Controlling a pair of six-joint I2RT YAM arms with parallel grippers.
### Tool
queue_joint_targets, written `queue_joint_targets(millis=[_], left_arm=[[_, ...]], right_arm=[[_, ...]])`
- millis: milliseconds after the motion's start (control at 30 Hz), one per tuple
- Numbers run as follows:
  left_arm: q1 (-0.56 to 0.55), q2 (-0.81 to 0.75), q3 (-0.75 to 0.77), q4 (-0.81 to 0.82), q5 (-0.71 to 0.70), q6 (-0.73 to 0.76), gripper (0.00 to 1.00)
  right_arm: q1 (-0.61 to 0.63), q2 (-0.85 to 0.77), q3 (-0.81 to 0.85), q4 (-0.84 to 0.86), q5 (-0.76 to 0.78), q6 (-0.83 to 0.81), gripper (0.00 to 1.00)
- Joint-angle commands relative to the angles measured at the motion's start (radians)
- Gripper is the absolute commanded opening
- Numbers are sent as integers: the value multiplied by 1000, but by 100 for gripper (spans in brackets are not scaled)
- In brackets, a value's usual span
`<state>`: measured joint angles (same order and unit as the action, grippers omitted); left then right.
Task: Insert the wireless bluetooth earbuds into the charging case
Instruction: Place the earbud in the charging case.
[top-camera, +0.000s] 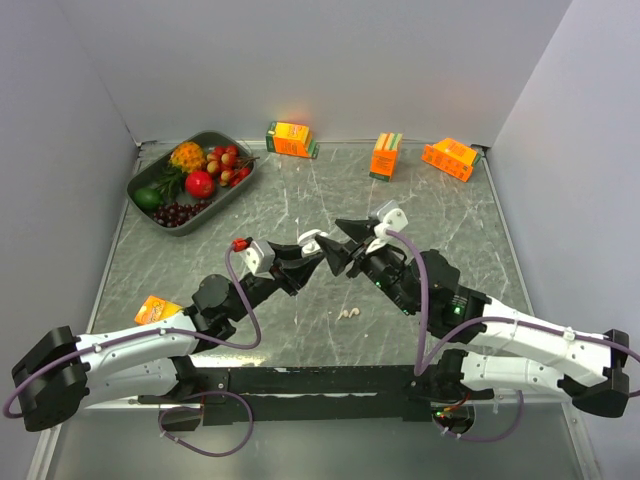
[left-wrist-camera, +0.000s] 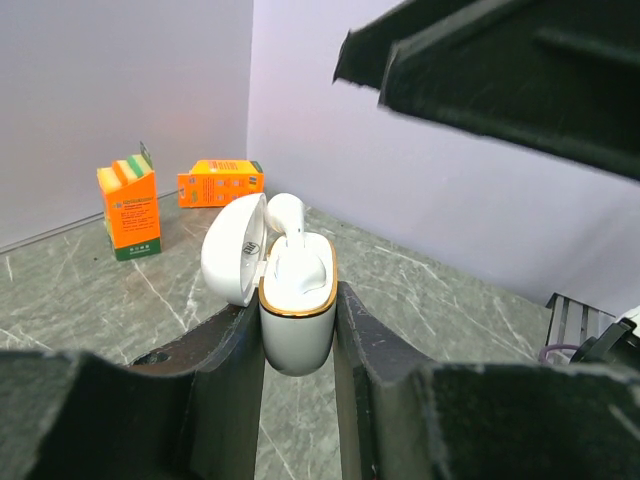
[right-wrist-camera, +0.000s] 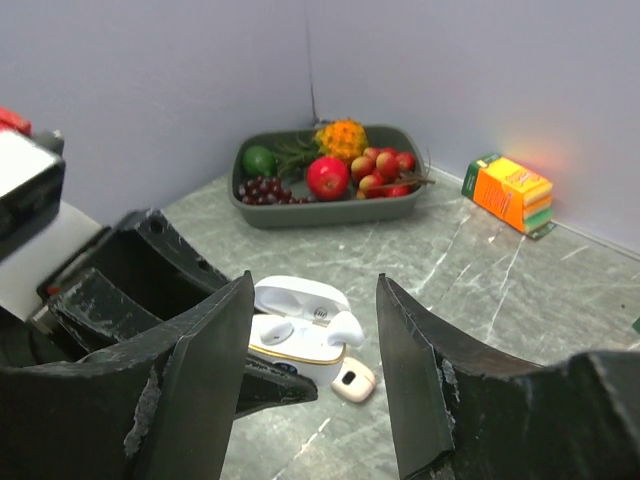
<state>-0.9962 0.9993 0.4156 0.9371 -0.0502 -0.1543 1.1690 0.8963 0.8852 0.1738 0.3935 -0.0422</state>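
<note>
Now, left jaws tight on open charging case (left-wrist-camera: 296, 330), earbud (left-wrist-camera: 287, 212) in its top; right jaws spread.

Charging case (left-wrist-camera: 296, 320): smooth, glossy white plastic with a shiny gold-coloured rim band. Earbud (left-wrist-camera: 285, 210): glossy white plastic. Fingers (right-wrist-camera: 190, 390) of the right gripper (right-wrist-camera: 314, 290): matt black, scuffed and rough-edged. Table (top-camera: 300, 200): polished grey, marble-veined. Tray (right-wrist-camera: 300, 212): matt grey-green plastic. Carton (right-wrist-camera: 512, 193): glossy printed card.
</note>
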Motion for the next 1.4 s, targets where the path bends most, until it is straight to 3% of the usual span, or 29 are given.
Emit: queue_joint_targets(millis=[0, 100, 233, 600, 800, 1367], left_arm=[[2, 2, 34, 72, 0, -2, 1], [2, -1, 32, 80, 3, 2, 1], [2, -13, 26, 89, 12, 7, 1], [2, -64, -15, 103, 41, 25, 1], [1, -83, -31, 89, 41, 32, 1], [1, -64, -23, 95, 52, 21, 1]], right_arm=[[9, -39, 52, 6, 48, 5, 61], [8, -45, 63, -23, 117, 8, 59], [-9, 4, 133, -199, 188, 41, 54], [-107, 41, 207, -393, 96, 157, 61], [-163, 38, 210, -412, -2, 199, 66], [-167, 66, 224, -402, -107, 196, 68]])
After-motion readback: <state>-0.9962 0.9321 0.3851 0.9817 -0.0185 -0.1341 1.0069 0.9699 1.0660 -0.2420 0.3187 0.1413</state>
